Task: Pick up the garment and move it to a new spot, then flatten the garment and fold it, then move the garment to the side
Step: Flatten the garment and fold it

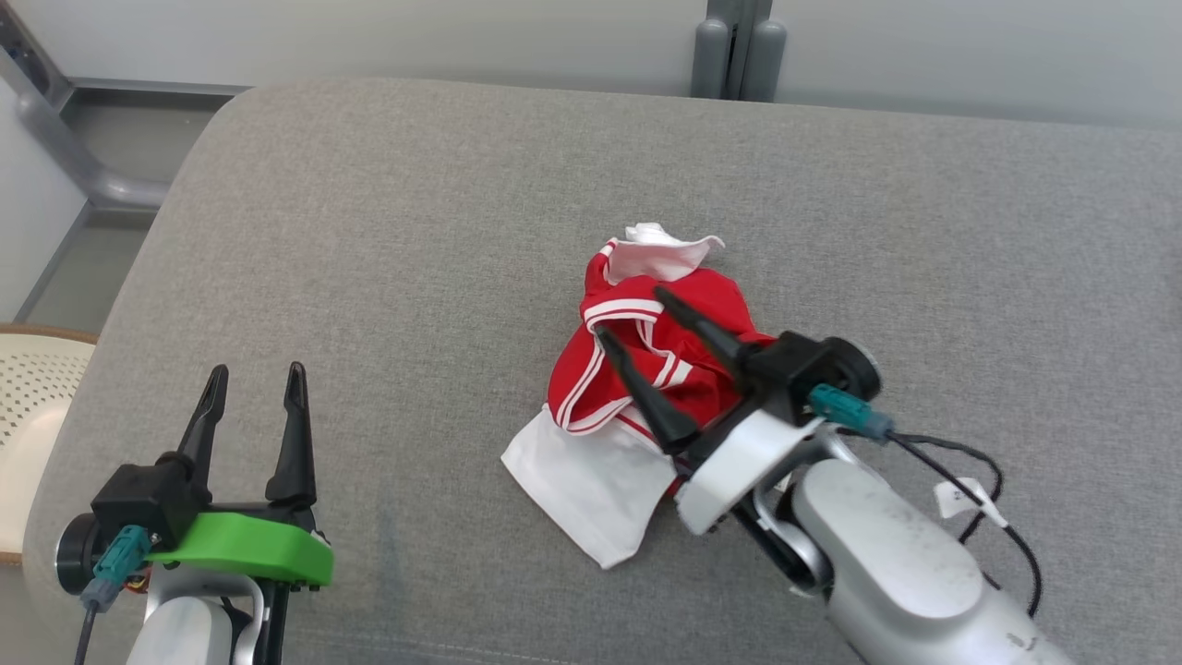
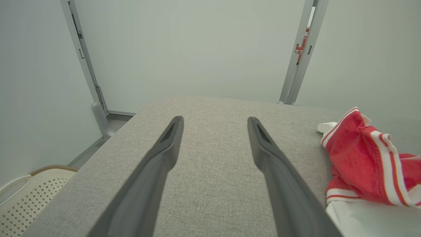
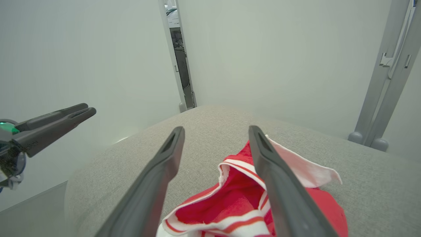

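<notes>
The garment point(image 1: 637, 369) is red with white stripes and white panels, and it lies crumpled in a heap near the middle of the grey padded table point(image 1: 416, 231). My right gripper point(image 1: 630, 312) hovers just over the heap with its jaws open and nothing between them; the right wrist view has the red cloth point(image 3: 230, 204) below its two fingers. My left gripper point(image 1: 256, 380) stands open at the lower left, well apart from the garment. In the left wrist view the garment point(image 2: 365, 164) lies to the right of the spread fingers point(image 2: 164, 158).
A cream perforated basket point(image 1: 32, 406) sits beside the table's left edge, also seen low in the left wrist view as the basket point(image 2: 26, 197). Grey metal posts point(image 1: 739, 46) stand behind the table's far edge. A cable point(image 1: 970, 480) trails from the right wrist.
</notes>
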### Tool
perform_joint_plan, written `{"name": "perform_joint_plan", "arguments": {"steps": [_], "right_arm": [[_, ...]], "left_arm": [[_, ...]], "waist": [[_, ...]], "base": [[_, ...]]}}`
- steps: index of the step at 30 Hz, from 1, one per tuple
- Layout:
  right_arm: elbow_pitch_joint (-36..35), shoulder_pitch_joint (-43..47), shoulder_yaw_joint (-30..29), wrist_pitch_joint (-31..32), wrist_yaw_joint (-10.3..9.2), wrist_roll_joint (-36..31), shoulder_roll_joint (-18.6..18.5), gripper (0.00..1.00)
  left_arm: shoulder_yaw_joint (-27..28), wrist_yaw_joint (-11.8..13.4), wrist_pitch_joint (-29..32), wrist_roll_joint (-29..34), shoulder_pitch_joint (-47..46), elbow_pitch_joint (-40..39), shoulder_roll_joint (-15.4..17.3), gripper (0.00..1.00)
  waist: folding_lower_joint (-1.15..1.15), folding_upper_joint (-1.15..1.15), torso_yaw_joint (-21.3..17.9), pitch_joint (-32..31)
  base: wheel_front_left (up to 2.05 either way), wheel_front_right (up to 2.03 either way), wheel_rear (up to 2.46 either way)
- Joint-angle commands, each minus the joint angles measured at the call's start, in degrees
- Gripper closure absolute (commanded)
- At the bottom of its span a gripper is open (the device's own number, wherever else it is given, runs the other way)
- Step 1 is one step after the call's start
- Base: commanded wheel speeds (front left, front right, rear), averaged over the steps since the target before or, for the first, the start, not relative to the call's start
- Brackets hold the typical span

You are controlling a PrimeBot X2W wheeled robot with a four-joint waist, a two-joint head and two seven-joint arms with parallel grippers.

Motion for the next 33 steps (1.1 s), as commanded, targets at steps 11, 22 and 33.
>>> {"name": "perform_joint_plan", "arguments": {"steps": [11,22,33], "right_arm": [[0.1,6.7,-12.5,0.8,-0.04,-2.8,-8.7,0.0],[7.1,7.5,-10.6,3.6,-0.04,1.1,-8.4,1.0],[7.7,4.8,-22.6,0.3,-0.05,3.2,-13.0,1.0]], "left_arm": [[-0.1,0.3,-0.1,0.6,1.5,-1.3,0.5,0.0],[-0.5,0.3,-0.1,0.4,0.6,-1.0,0.3,0.0],[-0.1,0.9,-0.1,0.2,1.5,-1.4,0.7,0.0]], "waist": [[0.0,0.0,-1.4,-0.8],[0.0,0.0,-0.4,0.4],[0.0,0.0,-2.5,-0.8]], "base": [[0.0,0.0,0.0],[0.0,0.0,0.0],[0.0,0.0,0.0]]}}
